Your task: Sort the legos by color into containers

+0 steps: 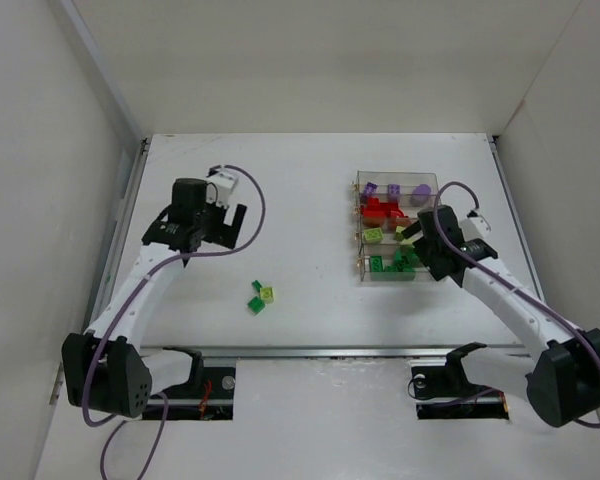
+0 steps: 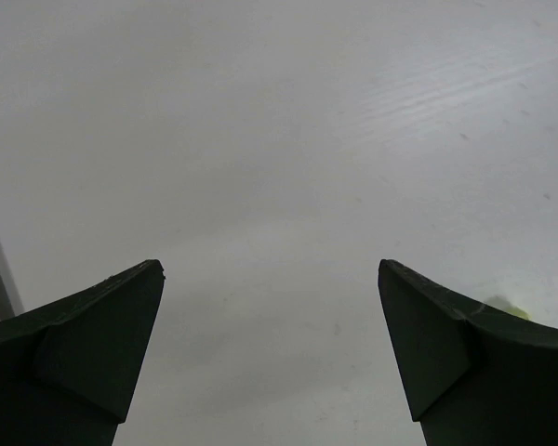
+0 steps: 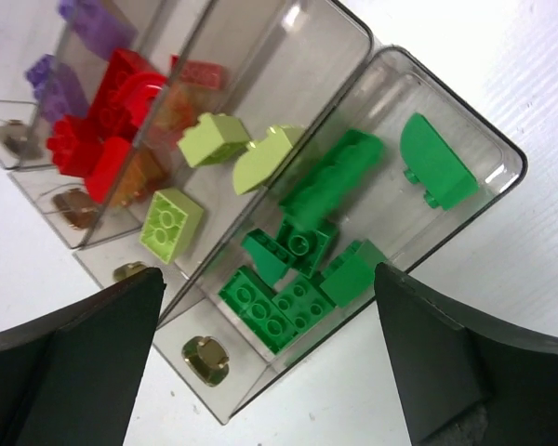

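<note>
Legos [image 1: 261, 297], three loose, were seen on the desk [image 1: 310, 180], nearer the left hand [image 1: 228, 228], basewards and slightly right of it. Both hands were spread apart and empty, the right hand [image 1: 420, 238] over the containers [image 3: 251, 376].

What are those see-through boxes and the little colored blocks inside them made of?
The containers look like clear, slightly smoky hard plastic: the walls are glossy and the table shows through them. The legos look like molded opaque plastic, smooth with a soft sheen and crisp round studs.
</note>
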`<state>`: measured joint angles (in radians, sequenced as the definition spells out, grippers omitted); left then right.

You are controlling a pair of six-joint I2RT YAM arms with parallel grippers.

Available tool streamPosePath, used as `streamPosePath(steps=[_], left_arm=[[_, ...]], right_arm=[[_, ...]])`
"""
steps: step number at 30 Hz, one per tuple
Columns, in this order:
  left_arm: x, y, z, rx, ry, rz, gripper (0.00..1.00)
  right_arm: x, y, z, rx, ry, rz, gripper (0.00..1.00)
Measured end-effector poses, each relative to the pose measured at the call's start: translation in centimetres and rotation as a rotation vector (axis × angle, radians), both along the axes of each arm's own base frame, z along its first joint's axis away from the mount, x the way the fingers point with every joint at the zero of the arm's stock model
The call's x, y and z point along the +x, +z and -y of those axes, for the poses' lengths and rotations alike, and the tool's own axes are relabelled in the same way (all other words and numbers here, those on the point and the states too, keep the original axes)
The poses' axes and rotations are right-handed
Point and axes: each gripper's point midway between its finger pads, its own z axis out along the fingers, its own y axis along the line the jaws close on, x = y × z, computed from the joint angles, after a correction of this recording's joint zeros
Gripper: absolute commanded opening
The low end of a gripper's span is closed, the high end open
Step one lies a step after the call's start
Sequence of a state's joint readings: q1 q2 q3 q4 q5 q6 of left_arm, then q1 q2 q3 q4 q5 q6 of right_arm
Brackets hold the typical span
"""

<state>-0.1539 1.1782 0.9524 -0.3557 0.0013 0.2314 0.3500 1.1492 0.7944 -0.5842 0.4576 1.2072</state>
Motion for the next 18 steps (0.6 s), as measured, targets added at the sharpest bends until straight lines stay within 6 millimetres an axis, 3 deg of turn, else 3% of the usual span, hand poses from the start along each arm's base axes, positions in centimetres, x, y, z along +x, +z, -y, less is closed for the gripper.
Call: streamPosePath(steps=[4,9,14,17,18], left_arm=[[-2.3,0.2,6.3,0.033,-0.342,-0.031,1.00],[-7.4,-0.6,13.4,0.062,-0.753,-0.098,0.98],[-11.0,-5.4,17.1,0.156,-0.942,-0.261,0.92],[-12.4,-9.2,16.9,0.222,-0.962,-0.388,0.91],[-12.6,-9.6,16.6,0.230,-0.957,-0.404,0.91]], right_arm=[[0.5,2.3,0.0,-0.024,0.046,0.069,1.00],[2.0,6.2,-0.6,-0.095,0.165,0.184,1.00],[4.0,8.8,-1.7,-0.175,0.261,0.227,1.00],[4.7,8.7,-2.2,-0.215,0.304,0.214,1.00],[4.8,8.5,-2.4,-0.225,0.317,0.209,1.00]])
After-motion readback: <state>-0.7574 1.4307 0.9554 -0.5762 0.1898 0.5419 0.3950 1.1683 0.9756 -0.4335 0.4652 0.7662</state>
